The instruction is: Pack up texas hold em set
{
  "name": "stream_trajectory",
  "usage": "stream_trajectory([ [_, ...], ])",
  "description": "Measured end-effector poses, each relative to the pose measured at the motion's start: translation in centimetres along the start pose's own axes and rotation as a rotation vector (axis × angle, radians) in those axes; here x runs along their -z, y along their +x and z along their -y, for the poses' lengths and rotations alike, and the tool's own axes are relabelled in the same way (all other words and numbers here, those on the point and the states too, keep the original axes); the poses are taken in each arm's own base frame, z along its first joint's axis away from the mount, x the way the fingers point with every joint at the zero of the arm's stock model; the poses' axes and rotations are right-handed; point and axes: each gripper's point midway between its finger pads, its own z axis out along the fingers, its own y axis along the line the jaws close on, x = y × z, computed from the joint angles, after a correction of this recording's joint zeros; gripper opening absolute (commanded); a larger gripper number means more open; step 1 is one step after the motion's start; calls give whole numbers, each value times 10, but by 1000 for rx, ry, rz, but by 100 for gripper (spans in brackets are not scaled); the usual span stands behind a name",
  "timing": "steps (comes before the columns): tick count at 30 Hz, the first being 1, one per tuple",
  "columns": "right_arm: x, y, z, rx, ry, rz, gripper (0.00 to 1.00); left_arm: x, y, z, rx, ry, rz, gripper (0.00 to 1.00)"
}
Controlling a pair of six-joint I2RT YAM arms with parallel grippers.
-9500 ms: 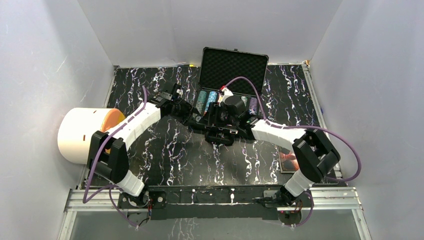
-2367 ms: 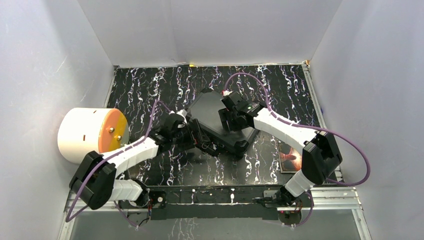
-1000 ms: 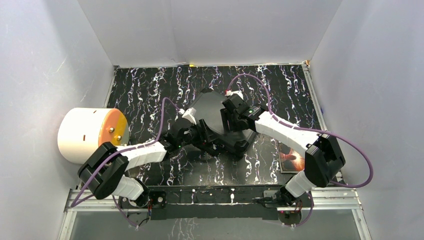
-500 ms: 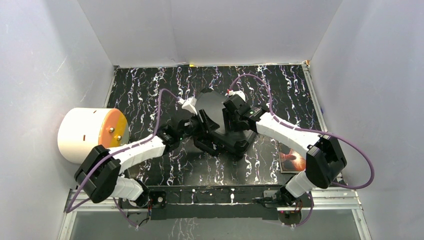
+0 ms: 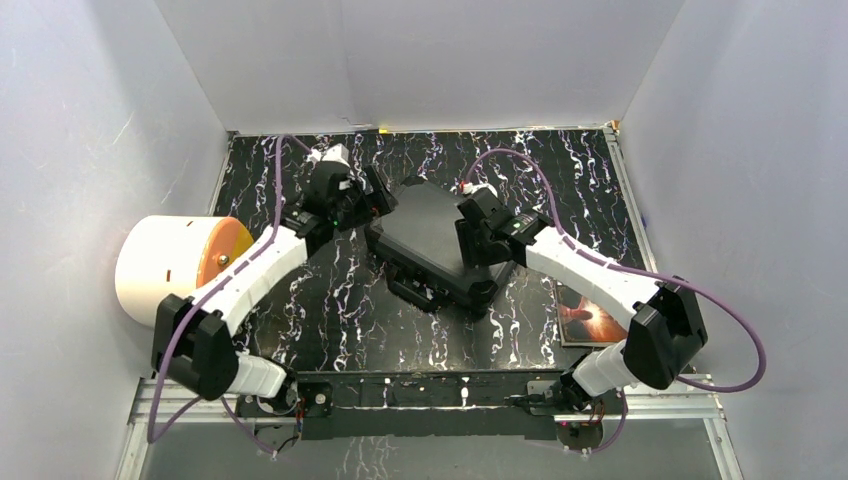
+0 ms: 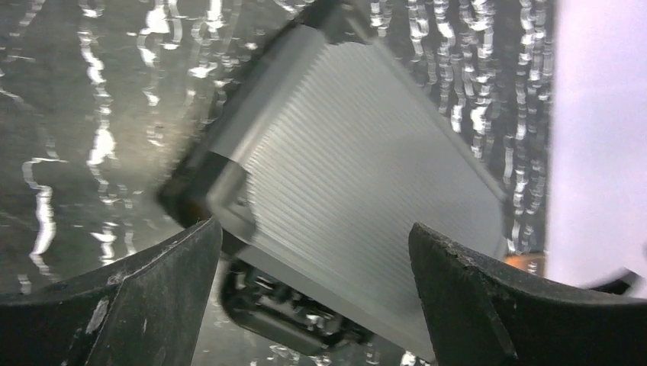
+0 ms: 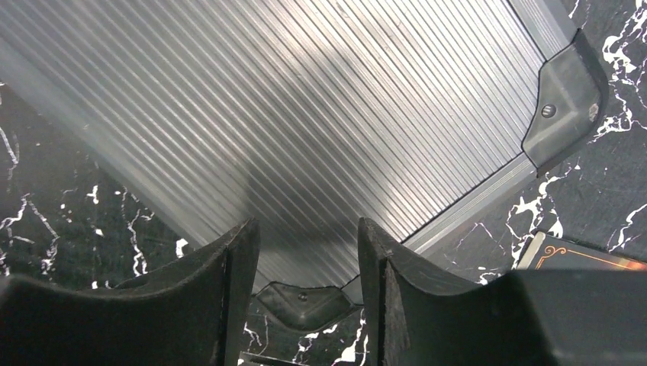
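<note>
The texas hold em set's black case (image 5: 425,235) lies with its lid down on the marbled table, turned at an angle, handle (image 5: 418,290) toward the near side. Chips, decks and the yellow disc are hidden. My left gripper (image 5: 375,195) hovers at the case's far-left corner, open wide; the left wrist view shows the ribbed lid (image 6: 358,191) and the handle (image 6: 282,313) below empty jaws (image 6: 311,236). My right gripper (image 5: 468,240) is over the case's right part, jaws (image 7: 307,225) apart above the lid (image 7: 290,114), gripping nothing.
A big white cylinder (image 5: 165,265) with an orange end lies at the left wall. A dark book (image 5: 580,310) sits right of the case, its corner (image 7: 587,255) beside my right fingers. White walls enclose the table.
My left arm swung from the case's near-left side up to its far-left corner, and its jaws spread wide. My right gripper shifted slightly right on the lid, jaws narrowing a little.
</note>
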Motion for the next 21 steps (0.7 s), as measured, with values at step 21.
stream_trajectory([
  [21, 39, 8, -129, 224, -127, 89, 36, -39, 48, -85, -64, -95, -323, 58],
])
